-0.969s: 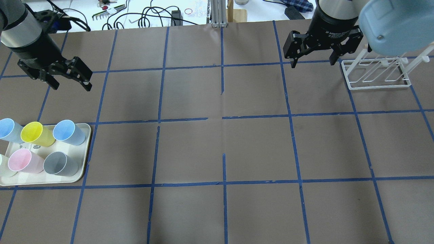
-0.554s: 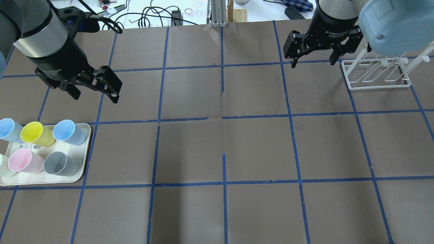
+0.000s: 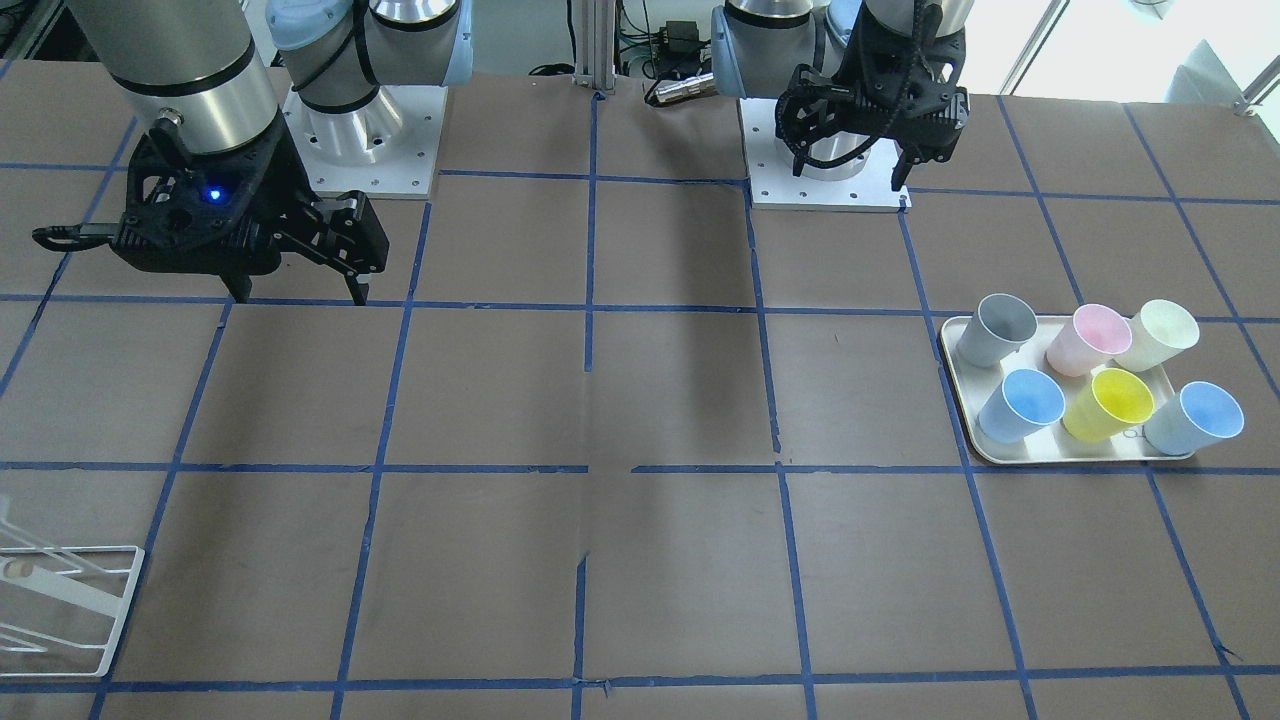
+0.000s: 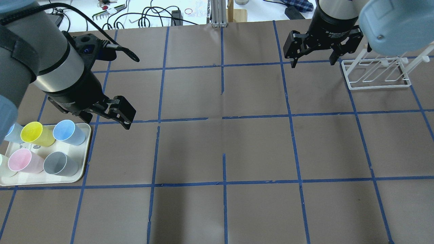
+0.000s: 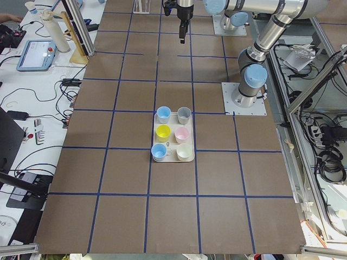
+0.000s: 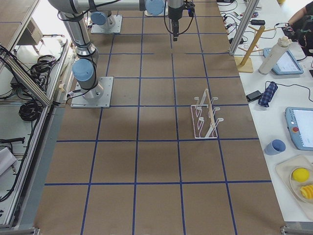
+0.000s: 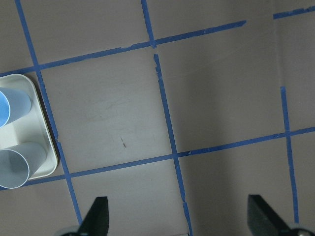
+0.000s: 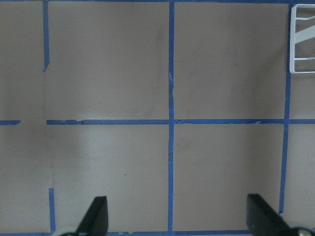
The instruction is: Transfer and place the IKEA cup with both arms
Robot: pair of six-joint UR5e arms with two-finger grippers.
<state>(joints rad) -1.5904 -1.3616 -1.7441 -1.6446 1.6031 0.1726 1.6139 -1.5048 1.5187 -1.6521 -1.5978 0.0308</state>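
- Six cups stood upright on one tray (image 4: 87, 152) at the desk's (image 4: 257, 145) left end: two blue, one yellow (image 4: 36, 134), one pink (image 4: 24, 160), one grey (image 4: 60, 164), one pale green (image 3: 1160, 333).
- The blue cup (image 4: 69, 132) sat in the tray's inner corner, on the side away from the robot. The second blue cup (image 3: 1197, 418) ended that same row, with the yellow one between them.
- The left fingers (image 4: 123, 113) were spread wide and empty, above the desk just beyond the tray.
- The right fingers (image 4: 292, 49) were spread wide and empty, beside one white rack (image 4: 374, 73).

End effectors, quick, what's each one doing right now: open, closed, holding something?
Left end effector: open, holding nothing.
Right end effector: open, holding nothing.
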